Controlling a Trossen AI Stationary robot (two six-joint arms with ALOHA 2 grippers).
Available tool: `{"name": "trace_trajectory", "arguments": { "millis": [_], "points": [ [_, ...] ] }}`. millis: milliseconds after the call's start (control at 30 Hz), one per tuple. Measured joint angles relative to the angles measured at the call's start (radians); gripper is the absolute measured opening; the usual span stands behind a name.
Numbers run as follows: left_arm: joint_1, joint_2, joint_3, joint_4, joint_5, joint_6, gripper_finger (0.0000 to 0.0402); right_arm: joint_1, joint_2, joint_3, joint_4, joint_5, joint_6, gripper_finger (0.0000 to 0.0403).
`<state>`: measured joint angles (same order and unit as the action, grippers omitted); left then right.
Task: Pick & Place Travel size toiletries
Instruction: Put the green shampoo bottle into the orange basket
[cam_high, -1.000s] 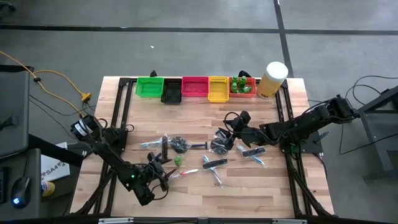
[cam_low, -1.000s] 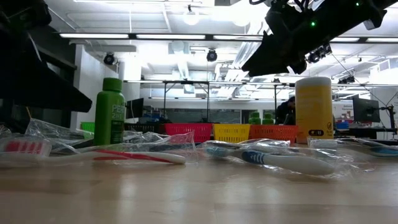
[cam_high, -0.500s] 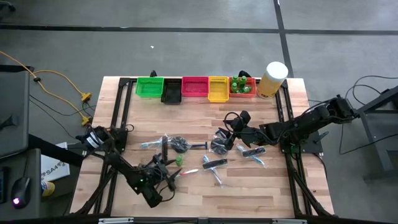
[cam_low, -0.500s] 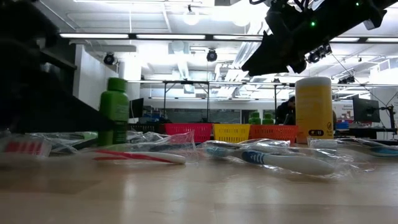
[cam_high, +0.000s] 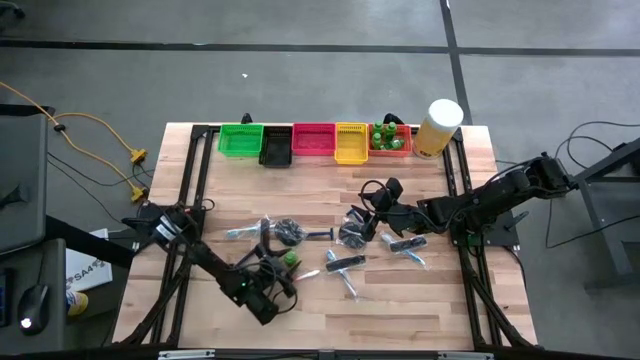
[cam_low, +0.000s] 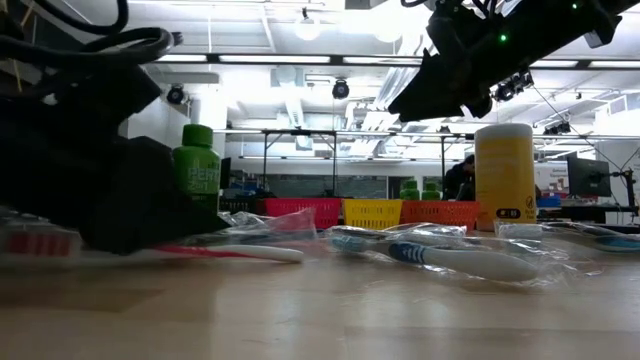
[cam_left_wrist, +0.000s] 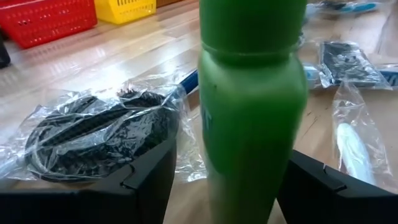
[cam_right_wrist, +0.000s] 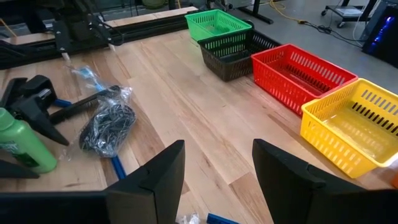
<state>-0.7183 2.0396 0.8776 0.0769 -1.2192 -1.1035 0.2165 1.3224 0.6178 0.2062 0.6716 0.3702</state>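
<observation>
A wooden tabletop (cam_high: 320, 185) carried five coloured bins (cam_high: 314, 141) along its far edge, a pale-yellow cylinder (cam_high: 438, 128) beside them, and wrapped toiletries (cam_high: 345, 262) scattered mid-table.

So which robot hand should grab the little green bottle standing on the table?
The left hand. Its open fingers already sit either side of the small green plastic bottle; the right hand hovers farther off.

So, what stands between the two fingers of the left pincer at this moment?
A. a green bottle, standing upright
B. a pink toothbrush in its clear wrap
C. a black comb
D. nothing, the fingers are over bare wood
A. In the left wrist view the green bottle stands upright in the gap of the left pincer, with one dark finger on each side of it.
</observation>
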Motion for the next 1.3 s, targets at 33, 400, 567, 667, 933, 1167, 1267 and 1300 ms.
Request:
{"name": "trace_trajectory", "arguments": {
  "millis": [33,400,567,667,933,1167,1267,1300],
  "points": [
    [0.0,0.0,0.0,0.0,0.002,0.0,0.023,0.0,0.0,0.0,0.0,-0.001,0.0,0.0182],
    [-0.002,-0.001,0.001,-0.001,0.053,0.081,0.0078,0.0,0.0,0.0,0.025,-0.107,-0.048,0.0182],
    [-0.001,-0.036,-0.001,-0.01,0.088,0.199,0.0078,0.0,0.042,0.0,0.145,-0.235,-0.157,0.0182],
    [-0.001,-0.077,-0.003,-0.013,0.098,0.299,0.0078,0.0,0.109,0.0,0.277,-0.32,-0.239,0.0182],
    [0.013,-0.172,-0.003,-0.006,0.092,0.498,0.0076,0.0,0.363,0.0,0.742,-0.488,-0.477,0.0182],
    [0.077,-0.195,-0.002,0.054,0.202,0.623,0.0072,0.0,0.552,0.07,0.952,-0.616,-0.535,0.0182],
    [0.109,-0.195,-0.002,0.128,0.264,0.714,0.0071,0.003,0.604,0.122,0.94,-0.658,-0.538,0.0182],
    [0.121,-0.196,-0.002,0.146,0.288,0.739,0.007,0.006,0.614,0.132,0.93,-0.666,-0.544,0.0182]
  ]
}}
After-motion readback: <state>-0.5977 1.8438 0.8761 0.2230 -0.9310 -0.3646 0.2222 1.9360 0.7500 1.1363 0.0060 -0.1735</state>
